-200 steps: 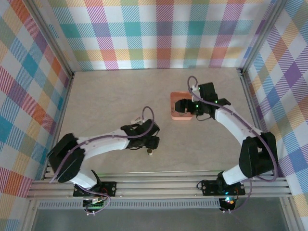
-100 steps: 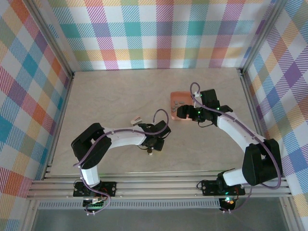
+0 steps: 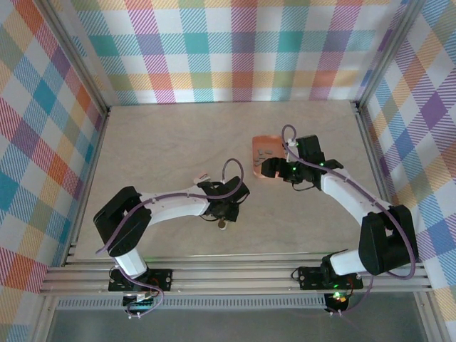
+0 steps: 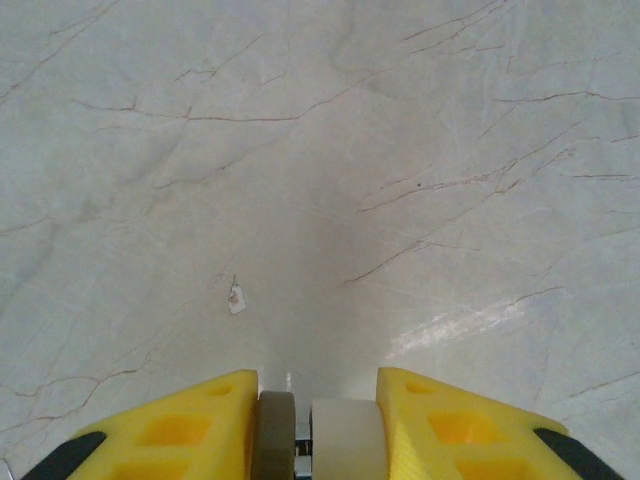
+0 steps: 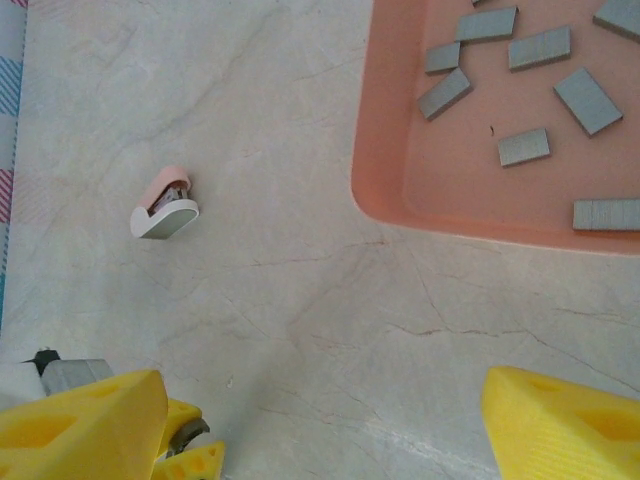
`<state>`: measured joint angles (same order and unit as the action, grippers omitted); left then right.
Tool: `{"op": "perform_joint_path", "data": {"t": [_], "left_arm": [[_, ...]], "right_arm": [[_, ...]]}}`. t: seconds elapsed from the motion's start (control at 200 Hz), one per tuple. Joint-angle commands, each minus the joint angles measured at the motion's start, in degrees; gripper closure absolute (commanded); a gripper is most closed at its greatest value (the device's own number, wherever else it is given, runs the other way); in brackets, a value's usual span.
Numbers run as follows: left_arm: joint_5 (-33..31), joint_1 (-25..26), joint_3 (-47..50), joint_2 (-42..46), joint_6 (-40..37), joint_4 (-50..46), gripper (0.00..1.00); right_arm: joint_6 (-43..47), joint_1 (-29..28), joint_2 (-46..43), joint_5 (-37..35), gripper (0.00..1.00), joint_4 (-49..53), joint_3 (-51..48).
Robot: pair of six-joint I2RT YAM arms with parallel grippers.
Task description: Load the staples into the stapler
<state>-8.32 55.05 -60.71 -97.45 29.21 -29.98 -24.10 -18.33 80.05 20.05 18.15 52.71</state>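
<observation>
**Stapler clamped, staples untouched in the tray**

The stapler [image 4: 340,440] is seen clamped in the left pincer [image 4: 317,392], with its dark brown side against one yellow finger and its pale top against the other. This grip is placed well apart from the tray [image 5: 375,190], to its near left. The staples [image 5: 524,146] are scattered flat on the tray floor. The right pincer [image 5: 320,425] is held wide apart with nothing between its fingers, just beside the tray's near edge.

Trouble is judged likeliest at the grip. The stapler is tiny and is caught near the fingertips, so it could be twisted or squeezed out when lifted. With top and base pressed together, it might be kept from opening. The thin strips could be snapped, or the tray shoved, when one is picked up. The white-and-pink stapler [image 5: 163,207], left of the tray, could be taken by mistake.

The desk [image 4: 400,150] is pale, veined like marble and glossy, so little friction is expected. A small pale scrap [image 4: 236,297] is seen on it. Checked walls [image 3: 214,50] are set beyond the tray and to both sides.
</observation>
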Motion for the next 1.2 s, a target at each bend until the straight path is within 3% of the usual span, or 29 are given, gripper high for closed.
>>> {"op": "perform_joint_path", "data": {"t": [0.0,0.255,0.515,0.745,1.195], "left_arm": [[-1.73,0.52,1.74,2.18,2.28,-0.57,0.67],[-4.96,-0.68,6.02,10.33,10.22,8.67,0.66],[-6.16,-3.19,12.64,15.98,23.46,20.91,0.66],[-3.11,-4.85,15.07,17.7,28.33,26.54,0.66],[0.6,-7.23,18.52,19.62,35.17,36.92,0.66]], "right_arm": [[-0.88,-0.94,-2.02,0.91,0.19,-1.86,-1.23],[-1.93,-4.42,-8.93,-2.53,0.25,-4.47,-8.45],[-8.73,-13.61,-18.26,-3.68,0.31,-12.02,-19.43],[-8.4,-19.49,-12.6,-0.13,0.31,-18.54,-18.05],[-7.23,-20.6,-5.87,6.71,0.32,-29.37,-16.38]]}}
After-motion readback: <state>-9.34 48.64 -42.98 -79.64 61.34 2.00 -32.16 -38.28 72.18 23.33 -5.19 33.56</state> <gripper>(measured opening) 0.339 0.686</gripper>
